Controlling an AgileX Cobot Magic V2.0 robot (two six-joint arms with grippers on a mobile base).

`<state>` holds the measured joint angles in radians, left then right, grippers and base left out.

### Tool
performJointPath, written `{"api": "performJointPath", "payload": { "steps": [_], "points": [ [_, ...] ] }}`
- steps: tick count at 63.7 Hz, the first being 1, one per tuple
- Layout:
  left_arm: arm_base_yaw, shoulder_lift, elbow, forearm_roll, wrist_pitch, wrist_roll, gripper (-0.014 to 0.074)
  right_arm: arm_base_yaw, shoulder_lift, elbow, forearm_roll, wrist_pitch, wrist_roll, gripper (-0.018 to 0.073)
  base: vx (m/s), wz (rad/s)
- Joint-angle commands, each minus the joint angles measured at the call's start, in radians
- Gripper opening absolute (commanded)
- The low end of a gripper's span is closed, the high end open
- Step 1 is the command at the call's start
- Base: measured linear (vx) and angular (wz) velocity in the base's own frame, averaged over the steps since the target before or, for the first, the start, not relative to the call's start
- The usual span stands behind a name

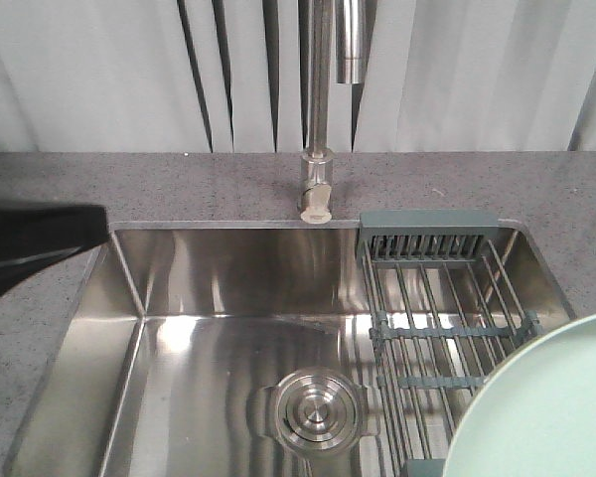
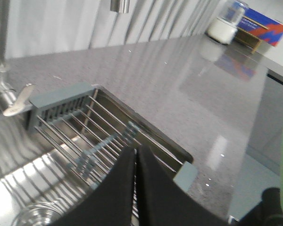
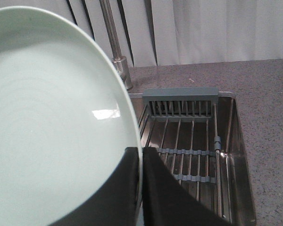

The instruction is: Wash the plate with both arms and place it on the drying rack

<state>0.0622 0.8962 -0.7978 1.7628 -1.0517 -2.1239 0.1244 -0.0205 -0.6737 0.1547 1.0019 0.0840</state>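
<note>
A steel sink (image 1: 129,298) is sunk into the grey speckled table (image 1: 179,184), with a round drain (image 1: 315,409) in its floor near the middle and a tall tap (image 1: 318,149) rising at the far edge in front of a pale curtain (image 1: 99,70). The drying rack (image 1: 429,221) lies across the right part of the sink, its steel wires running from near to far between grey-green end pieces, the far end piece resting on the sink's far rim just right of the tap. The plate (image 1: 556,407) is at the near right, overlapping the near right corner of the rack in the front view; it is held up clear of the wires. In the right wrist view the plate stands tilted on edge, lifted left of the rack, and the right pincer (image 3: 142,150) is closed on its rim, one black finger on the plate's face and the other behind it. The left arm (image 1: 30,243) reaches in from the left, level with the sink's far left corner. The left pincer (image 2: 136,150) points across the rack with only a thin slit between its fingers, gripping nothing.
</note>
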Motion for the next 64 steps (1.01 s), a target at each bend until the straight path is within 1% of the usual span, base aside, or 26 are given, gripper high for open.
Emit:
{"api": "performJointPath", "payload": {
  "steps": [1,9,14,20,23,28,38,42,46,51,54,56,58,62,63,64],
  "points": [
    [0.000,-0.236,0.096,0.022,0.144,-0.018,-0.0006,-0.003,0.004,-0.022,0.004,-0.084,0.000,-0.0002,0.00,0.00],
    [0.000,-0.560,0.260,0.021,0.295,-0.021,-0.0006,-0.003,0.004,-0.022,0.004,-0.084,0.000,-0.0002,0.00,0.00],
    [0.000,-0.690,0.336,0.019,0.351,-0.021,-0.0006,-0.003,0.004,-0.022,0.009,-0.084,0.004,-0.0002,0.00,0.00],
    [0.000,-0.795,0.412,0.020,0.396,-0.021,-0.0006,-0.003,0.004,-0.022,0.016,-0.071,0.004,-0.0002,0.00,0.00],
    [0.000,-0.828,0.440,0.020,0.419,-0.021,-0.0006,-0.003,0.004,-0.022,0.018,-0.057,0.004,-0.0002,0.00,0.00],
    [0.000,-0.852,0.478,0.021,0.499,-0.021,-0.0006,-0.003,0.014,-0.022,0.019,-0.029,0.005,-0.0002,0.00,0.00],
    [0.000,-0.851,0.524,0.021,0.691,-0.017,-0.0006,-0.003,0.171,-0.042,0.017,-0.032,0.022,-0.0002,0.00,0.00],
    [0.000,-0.851,0.541,0.021,0.753,0.012,-0.0006,-0.003,0.272,-0.067,0.019,-0.047,0.017,-0.0002,0.00,0.00],
    [0.000,-0.851,0.561,0.021,0.779,0.061,-0.0006,-0.003,0.395,-0.099,0.022,-0.059,-0.004,-0.0002,0.00,0.00],
    [0.000,-0.851,0.580,0.021,0.784,0.108,-0.0006,-0.003,0.537,-0.143,0.043,-0.065,-0.062,-0.0002,0.00,0.00],
    [0.000,-0.851,0.587,0.021,0.784,0.114,-0.0006,-0.003,0.614,-0.165,0.071,-0.058,-0.138,-0.0002,0.00,0.00],
    [0.000,-0.851,0.594,0.021,0.785,0.114,-0.0006,-0.003,0.677,-0.177,0.103,-0.053,-0.218,-0.0002,0.00,0.00],
    [0.000,-0.851,0.604,0.021,0.786,0.113,-0.0006,-0.003,0.740,-0.189,0.159,-0.051,-0.289,-0.0002,0.00,0.00],
    [0.000,-0.851,0.626,0.021,0.789,0.113,-0.0006,-0.001,0.850,-0.204,0.308,-0.044,-0.389,-0.0002,0.00,0.00],
    [0.000,-0.851,0.632,0.021,0.789,0.113,-0.0006,-0.001,0.862,-0.205,0.324,-0.044,-0.400,-0.0002,0.00,0.00],
    [0.000,-0.851,0.636,0.021,0.790,0.113,-0.0006,-0.001,0.897,-0.205,0.371,-0.044,-0.430,-0.0002,0.00,0.00]
  ]
}}
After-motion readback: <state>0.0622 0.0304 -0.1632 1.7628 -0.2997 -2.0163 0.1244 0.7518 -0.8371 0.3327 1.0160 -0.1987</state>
